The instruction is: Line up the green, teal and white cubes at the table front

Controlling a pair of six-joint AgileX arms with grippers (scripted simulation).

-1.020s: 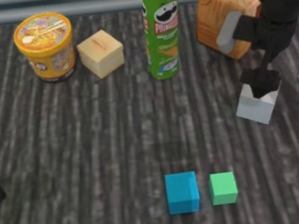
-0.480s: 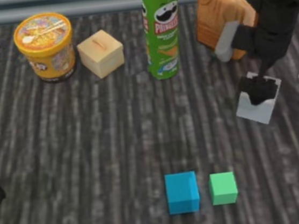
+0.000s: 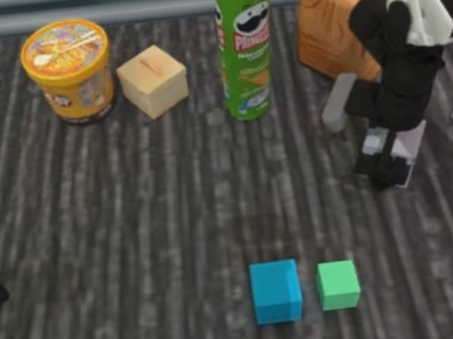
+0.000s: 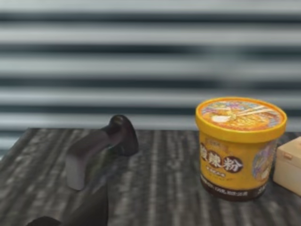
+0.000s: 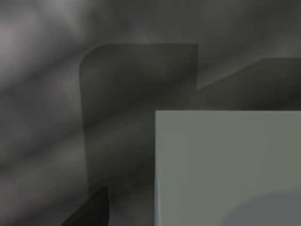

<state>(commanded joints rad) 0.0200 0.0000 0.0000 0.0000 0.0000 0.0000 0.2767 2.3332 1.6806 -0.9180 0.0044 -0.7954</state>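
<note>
The right gripper (image 3: 385, 154) is down over the largest, pale grey-white matte cube (image 3: 407, 157), which sits on the dark grey streaky-striped table (image 3: 138, 253) at its right side, about midway between far and near, just in front of the big orange wood-grain box (image 3: 332, 18). From above, the black wrist covers most of the cube, so only a sliver of pale surface shows; the right wrist view is filled by a flat pale face (image 5: 225, 165) with a dark finger tip (image 5: 89, 209) beside it, and I cannot tell whether the fingers have closed on the cube or merely straddle it. The slightly larger cyan-blue matte cube (image 3: 276, 291) and the small mint-green matte cube (image 3: 339, 284) sit side by side near the front edge, close but apart, with the green one to the right. The step in hand looks like the grasp of the white cube. To do it well, the fingers should press squarely on two opposite faces, centred, so the cube does not twist on lifting; the lift should clear the table before travel, and the path should stay away from the orange box and the tall green crisp can (image 3: 246, 44). A free spot in line with the two front cubes seems the sensible target. The left gripper (image 4: 101, 150) is parked at the far left, well away from the yellow noodle cup (image 4: 240, 146) and the tan slotted wooden block (image 3: 152, 80).
</note>
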